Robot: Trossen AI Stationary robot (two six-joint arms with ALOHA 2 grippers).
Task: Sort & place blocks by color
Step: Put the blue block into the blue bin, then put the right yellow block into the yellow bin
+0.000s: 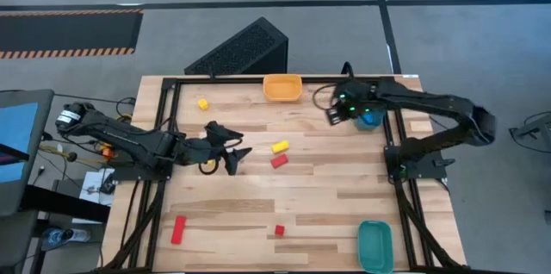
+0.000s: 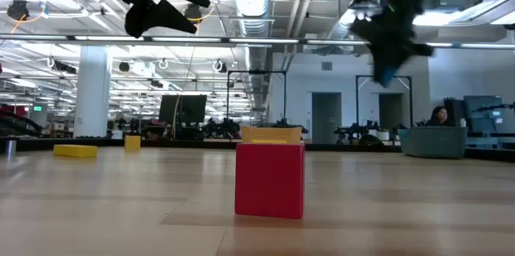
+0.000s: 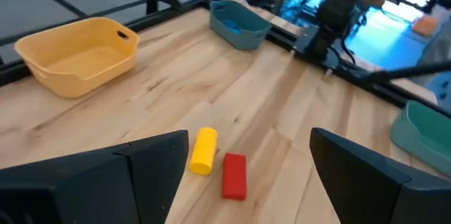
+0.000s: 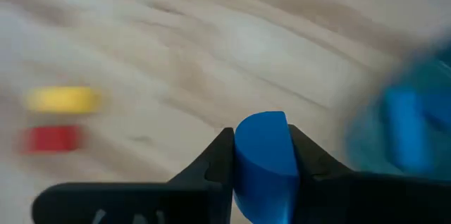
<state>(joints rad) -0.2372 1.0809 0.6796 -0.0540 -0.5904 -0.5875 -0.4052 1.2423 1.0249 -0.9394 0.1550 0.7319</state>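
My left gripper (image 1: 241, 146) is open above the table's middle, its fingers (image 3: 148, 164) standing short of a yellow bar (image 3: 204, 150) and a red bar (image 3: 234, 175) that lie flat side by side. My right gripper (image 1: 337, 115) is raised near the far right, beside the blue tray (image 1: 372, 120), and is shut on a blue block (image 4: 262, 157). Another blue piece (image 4: 405, 122) lies in that tray. A yellow cube (image 1: 203, 103), a red bar (image 1: 178, 229) and a red cube (image 2: 270, 179) rest on the table. My right gripper pinches the blue block between its two fingers (image 4: 218, 160), one on each flat side. The block's rounded end (image 4: 262, 120) sticks out past the fingertips. It is lifted clear of the table.
An orange tray (image 1: 282, 87) sits at the far edge and a teal tray (image 1: 374, 245) at the near right corner. A dark perforated box (image 1: 241, 50) stands beyond the far edge. Bare wood lies between the middle bars and the near pieces.
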